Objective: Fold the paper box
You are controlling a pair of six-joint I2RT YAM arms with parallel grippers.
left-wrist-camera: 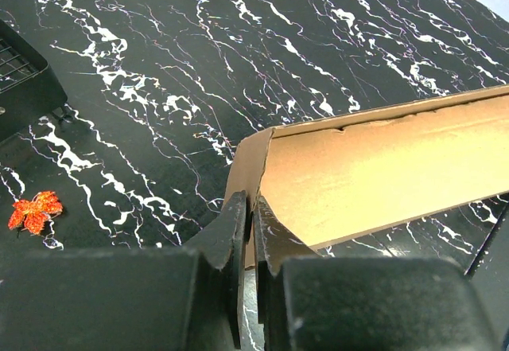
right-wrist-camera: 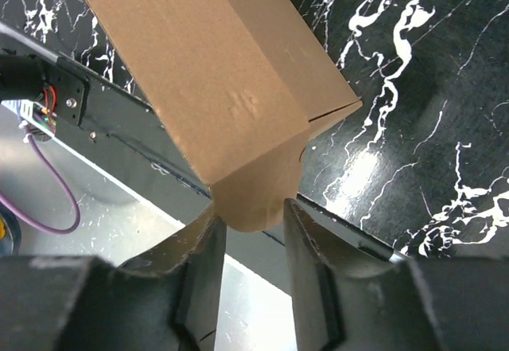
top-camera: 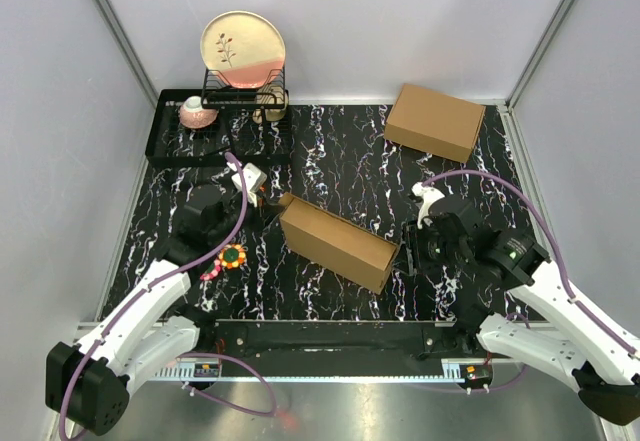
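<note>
The paper box [top-camera: 335,241] is a brown cardboard mailer lying at an angle at the table's middle, partly formed into a long shape. My left gripper [top-camera: 268,201] is at its left end. In the left wrist view the gripper [left-wrist-camera: 251,212] is shut on the edge of the box's end wall [left-wrist-camera: 248,160], with the open inside [left-wrist-camera: 374,168] running off to the right. My right gripper [top-camera: 408,247] is at the box's right end. In the right wrist view it [right-wrist-camera: 254,212] is open, with a rounded end flap [right-wrist-camera: 258,184] reaching between the fingers.
A second, made-up brown box [top-camera: 435,121] sits at the back right. A black dish rack [top-camera: 220,126] at the back left holds a plate [top-camera: 243,49] and a cup [top-camera: 197,113]. An orange flower toy [top-camera: 232,256] lies near the left arm. The table's front rail [top-camera: 320,336] is just below the box.
</note>
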